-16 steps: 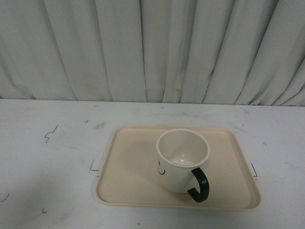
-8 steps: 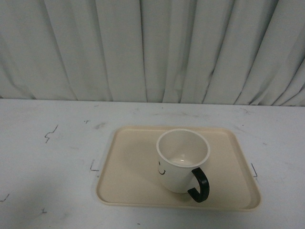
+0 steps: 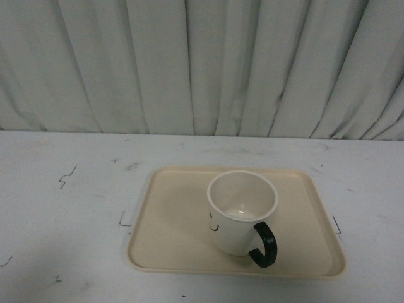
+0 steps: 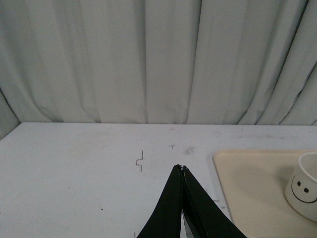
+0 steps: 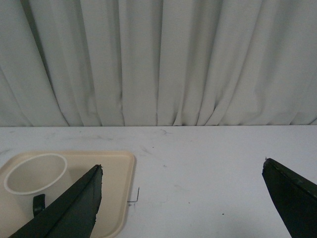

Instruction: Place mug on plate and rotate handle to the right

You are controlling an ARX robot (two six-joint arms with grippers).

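The cream-white mug stands upright on the beige plate, right of the plate's middle. Its black handle points toward me and to the right; part of the smiley face shows on its left side. Neither arm shows in the front view. In the left wrist view my left gripper is shut and empty, over bare table left of the plate, with the mug at the frame's edge. In the right wrist view my right gripper is open wide and empty, right of the plate and mug.
A white table with small black corner marks around the plate. A pale pleated curtain hangs along the table's far edge.
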